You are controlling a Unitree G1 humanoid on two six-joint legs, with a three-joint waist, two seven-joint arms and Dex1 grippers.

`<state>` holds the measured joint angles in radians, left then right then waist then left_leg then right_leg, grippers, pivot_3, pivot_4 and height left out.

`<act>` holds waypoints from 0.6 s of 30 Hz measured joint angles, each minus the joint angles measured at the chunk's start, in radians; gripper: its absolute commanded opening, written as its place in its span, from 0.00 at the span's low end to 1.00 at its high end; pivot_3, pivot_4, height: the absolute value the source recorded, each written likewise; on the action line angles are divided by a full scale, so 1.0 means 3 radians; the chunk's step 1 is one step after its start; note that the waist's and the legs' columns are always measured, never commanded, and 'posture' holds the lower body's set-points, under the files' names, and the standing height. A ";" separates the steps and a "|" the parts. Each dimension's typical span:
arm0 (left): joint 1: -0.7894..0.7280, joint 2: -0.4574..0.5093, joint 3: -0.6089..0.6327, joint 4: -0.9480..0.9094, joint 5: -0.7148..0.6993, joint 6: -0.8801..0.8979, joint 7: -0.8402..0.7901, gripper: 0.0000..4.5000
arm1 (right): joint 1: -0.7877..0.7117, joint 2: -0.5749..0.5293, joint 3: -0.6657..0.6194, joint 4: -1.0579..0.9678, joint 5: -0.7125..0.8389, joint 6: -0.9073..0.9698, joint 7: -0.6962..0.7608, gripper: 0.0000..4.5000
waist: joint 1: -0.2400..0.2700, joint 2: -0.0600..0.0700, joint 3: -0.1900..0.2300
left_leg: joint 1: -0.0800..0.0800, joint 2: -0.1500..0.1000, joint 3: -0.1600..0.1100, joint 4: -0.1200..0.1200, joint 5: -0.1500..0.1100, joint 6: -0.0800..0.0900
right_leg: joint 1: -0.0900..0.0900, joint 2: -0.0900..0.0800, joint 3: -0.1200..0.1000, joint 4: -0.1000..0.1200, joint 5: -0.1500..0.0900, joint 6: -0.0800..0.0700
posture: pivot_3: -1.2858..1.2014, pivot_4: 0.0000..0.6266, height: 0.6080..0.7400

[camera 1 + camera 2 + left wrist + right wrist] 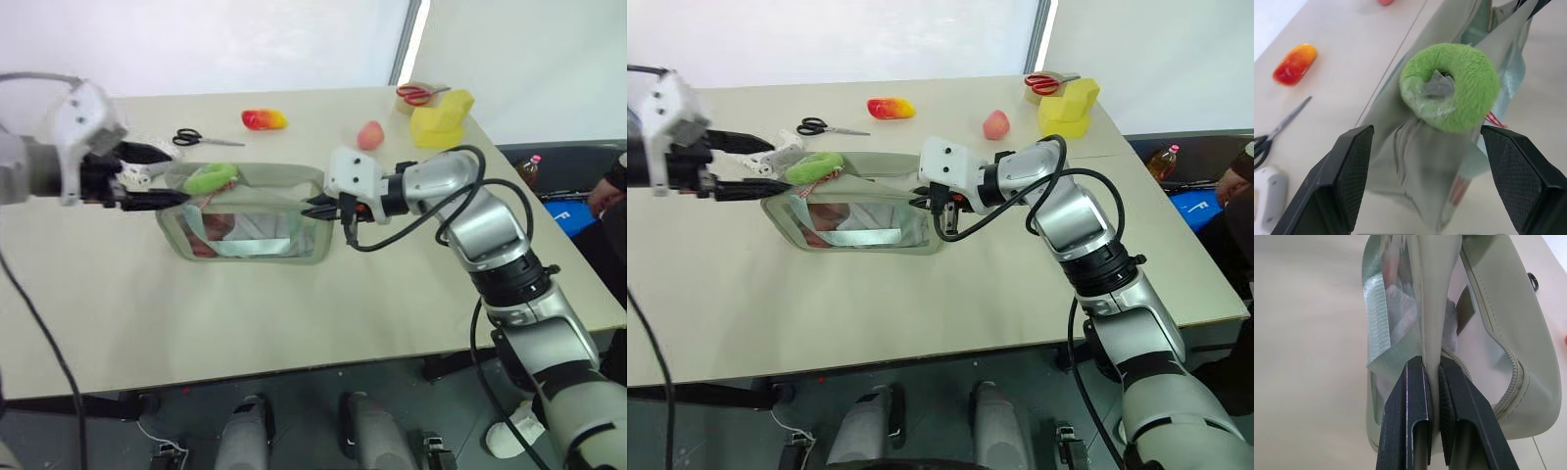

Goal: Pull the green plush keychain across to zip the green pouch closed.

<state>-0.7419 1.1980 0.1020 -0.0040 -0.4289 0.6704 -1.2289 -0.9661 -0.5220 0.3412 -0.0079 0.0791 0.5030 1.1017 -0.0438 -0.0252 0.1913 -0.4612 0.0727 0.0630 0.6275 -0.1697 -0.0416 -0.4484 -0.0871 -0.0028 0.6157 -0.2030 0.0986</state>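
Green pouch (253, 223) upright near mid-table (118, 313), landmark for all below. Green plush keychain (210, 178) on pouch's top edge at its left end, beside the zipper line. Left hand (147, 178) just left of pouch, fingers (1347, 171) spread wide either side of keychain, touching nothing. Right hand (1431, 382) at pouch's right end, fingers pressed together, pinching the fabric edge there.

Beyond pouch: black-handled scissors (201, 139) and small white object (779, 157) to far left; red-yellow toy (264, 119) straight behind; pink ball (369, 135) behind right end; yellow block toy (441, 117) and red-handled scissors (419, 94) at far right corner. Bottle (529, 168) off table, right.

Pouch contents blurred behind clear window, not identifiable. Zipper slider hidden under keychain. Small white object unclear.
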 measured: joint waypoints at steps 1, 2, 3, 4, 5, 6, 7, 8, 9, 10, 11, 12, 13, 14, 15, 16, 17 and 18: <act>0.0025 0.0033 0.0070 0.0011 0.0001 0.0005 0.0012 0.86 | -0.0002 0.0001 -0.0001 0.0023 -0.0004 -0.0011 -0.0003 0.00 | 0.0003 0.0000 0.0000 | 0.0001 0.0000 0.0000 0.0000 0.0000 0.0000 | 0.0001 0.0000 0.0000 0.0000 0.0000 0.0000 | 0.52 0.24 1.00; 0.0104 0.0053 0.0144 0.0015 0.0008 -0.0004 0.0037 0.86 | -0.0005 0.0005 -0.0001 0.0042 -0.0012 -0.0025 -0.0009 0.00 | 0.0002 0.0001 0.0000 | 0.0002 0.0000 0.0000 0.0001 -0.0001 -0.0001 | 0.0002 -0.0001 0.0000 0.0000 0.0000 0.0000 | 0.52 0.24 1.00; 0.0240 0.0061 0.0193 0.0021 0.0022 -0.0027 0.0054 0.86 | -0.0005 0.0009 -0.0001 0.0047 -0.0020 -0.0029 -0.0011 0.00 | 0.0000 0.0002 0.0000 | 0.0004 0.0000 0.0000 0.0002 -0.0002 -0.0003 | 0.0004 -0.0001 0.0000 0.0000 0.0000 -0.0001 | 0.52 0.24 1.00; 0.0378 0.0043 0.0201 0.0031 0.0031 -0.0042 0.0076 0.86 | -0.0006 0.0010 -0.0001 0.0050 -0.0025 -0.0029 -0.0012 0.00 | 0.0001 0.0002 0.0000 | 0.0004 0.0000 0.0000 0.0003 -0.0004 -0.0007 | 0.0005 -0.0001 0.0000 0.0001 0.0001 -0.0001 | 0.52 0.24 1.00; 0.0508 -0.0007 0.0205 0.0031 0.0051 -0.0072 0.0118 0.86 | -0.0007 0.0010 -0.0001 0.0051 -0.0027 -0.0029 -0.0010 0.00 | 0.0002 0.0001 -0.0001 | 0.0004 0.0000 0.0000 0.0004 -0.0005 -0.0008 | 0.0005 -0.0002 0.0000 0.0001 0.0001 -0.0002 | 0.52 0.24 1.00; 0.0628 -0.0086 0.0204 0.0030 0.0072 -0.0092 0.0164 0.86 | -0.0008 0.0010 -0.0001 0.0053 -0.0028 -0.0029 -0.0008 0.00 | 0.0004 0.0001 0.0000 | 0.0004 0.0000 0.0000 0.0005 -0.0005 -0.0008 | 0.0006 -0.0002 0.0000 0.0001 0.0002 -0.0003 | 0.52 0.24 1.00; 0.0719 -0.0154 0.0194 0.0032 0.0084 -0.0096 0.0204 0.86 | -0.0011 0.0010 -0.0001 0.0053 -0.0029 -0.0029 -0.0003 0.00 | 0.0005 -0.0001 0.0000 | 0.0002 0.0001 0.0000 0.0007 -0.0005 -0.0009 | 0.0005 -0.0001 0.0000 0.0001 0.0003 -0.0004 | 0.52 0.24 1.00; 0.0803 -0.0224 0.0190 0.0025 0.0083 -0.0097 0.0242 0.86 | -0.0013 0.0010 -0.0001 0.0053 -0.0029 -0.0029 0.0003 0.00 | 0.0003 -0.0001 -0.0001 | 0.0001 0.0002 0.0001 0.0008 -0.0005 -0.0009 | 0.0004 -0.0001 0.0000 0.0001 0.0004 -0.0006 | 0.52 0.24 1.00; 0.0862 -0.0261 0.0187 0.0010 0.0083 -0.0103 0.0265 0.86 | -0.0014 0.0011 -0.0001 0.0053 -0.0030 -0.0029 0.0007 0.00 | 0.0003 -0.0001 -0.0001 | 0.0001 0.0002 0.0001 0.0008 -0.0005 -0.0009 | 0.0004 -0.0001 0.0000 0.0001 0.0004 -0.0006 | 0.52 0.24 1.00; 0.0914 -0.0304 0.0184 0.0002 0.0085 -0.0109 0.0286 0.86 | -0.0014 0.0009 -0.0001 0.0053 -0.0033 -0.0029 0.0010 0.00 | 0.0003 -0.0002 -0.0001 | 0.0000 0.0002 0.0001 0.0007 -0.0005 -0.0009 | 0.0004 -0.0001 0.0000 0.0000 0.0004 -0.0006 | 0.52 0.24 1.00; 0.0928 -0.0343 0.0184 0.0002 0.0089 -0.0123 0.0326 0.86 | -0.0014 0.0007 -0.0001 0.0053 -0.0037 -0.0028 0.0012 0.00 | 0.0003 -0.0001 -0.0001 | 0.0001 0.0002 0.0001 0.0006 -0.0005 -0.0009 | 0.0003 -0.0001 0.0000 0.0000 0.0004 -0.0006 | 0.52 0.24 1.00; 0.0925 -0.0379 0.0185 0.0003 0.0096 -0.0154 0.0376 0.86 | -0.0014 0.0006 -0.0001 0.0052 -0.0044 -0.0027 0.0014 0.00 | 0.0007 -0.0001 -0.0001 | 0.0000 0.0002 0.0001 0.0005 -0.0005 -0.0009 | 0.0002 0.0000 -0.0001 0.0000 0.0003 -0.0006 | 0.52 0.24 1.00; 0.0919 -0.0409 0.0184 0.0009 0.0113 -0.0185 0.0422 0.86 | -0.0015 0.0006 -0.0001 0.0050 -0.0046 -0.0027 0.0015 0.00 | 0.0007 -0.0001 -0.0001 | 0.0001 0.0003 0.0001 0.0004 -0.0005 -0.0009 | 0.0002 0.0000 -0.0001 0.0001 0.0003 -0.0005 | 0.52 0.24 1.00; 0.0899 -0.0432 0.0184 0.0031 0.0138 -0.0223 0.0461 0.80 | -0.0014 0.0006 -0.0001 0.0047 -0.0046 -0.0026 0.0018 0.00 | 0.0006 -0.0001 -0.0001 | 0.0000 0.0003 0.0001 0.0004 -0.0005 -0.0009 | 0.0002 0.0000 -0.0001 0.0001 0.0003 -0.0005 | 0.52 0.24 1.00; 0.0864 -0.0463 0.0185 0.0055 0.0159 -0.0246 0.0501 0.74 | -0.0014 0.0006 -0.0001 0.0044 -0.0047 -0.0023 0.0021 0.00 | 0.0006 -0.0001 -0.0001 | 0.0001 0.0003 0.0001 0.0004 -0.0005 -0.0008 | 0.0002 0.0000 -0.0001 0.0001 0.0004 -0.0005 | 0.52 0.24 1.00; 0.0840 -0.0485 0.0185 0.0084 0.0163 -0.0268 0.0530 0.66 | -0.0015 0.0007 -0.0001 0.0041 -0.0048 -0.0022 0.0023 0.00 | 0.0006 -0.0001 -0.0001 | 0.0001 0.0003 0.0001 0.0004 -0.0005 -0.0008 | 0.0002 0.0000 -0.0001 0.0001 0.0004 -0.0005 | 0.52 0.24 1.00; 0.0830 -0.0504 0.0185 0.0111 0.0165 -0.0300 0.0546 0.56 | -0.0015 0.0007 -0.0001 0.0040 -0.0048 -0.0020 0.0025 0.00 | 0.0006 -0.0001 -0.0001 | 0.0001 0.0003 0.0002 0.0005 -0.0005 -0.0008 | 0.0002 0.0000 -0.0001 0.0001 0.0004 -0.0005 | 0.52 0.24 1.00; 0.0828 -0.0521 0.0185 0.0120 0.0164 -0.0308 0.0546 0.45 | -0.0015 0.0007 0.0000 0.0039 -0.0048 -0.0019 0.0026 0.00 | 0.0006 -0.0001 -0.0001 | 0.0001 0.0003 0.0002 0.0005 -0.0005 -0.0009 | 0.0002 0.0000 -0.0001 0.0000 0.0004 -0.0005 | 0.52 0.24 1.00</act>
<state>-0.4934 1.0417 0.1574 0.0319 -0.3796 0.5780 -1.0652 -0.9705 -0.5198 0.3410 0.0037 0.0646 0.4972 1.1097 -0.0420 -0.0256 0.1910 -0.4610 0.0735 0.0636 0.6289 -0.1712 -0.0441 -0.4477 -0.0871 -0.0030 0.6158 -0.2020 0.0971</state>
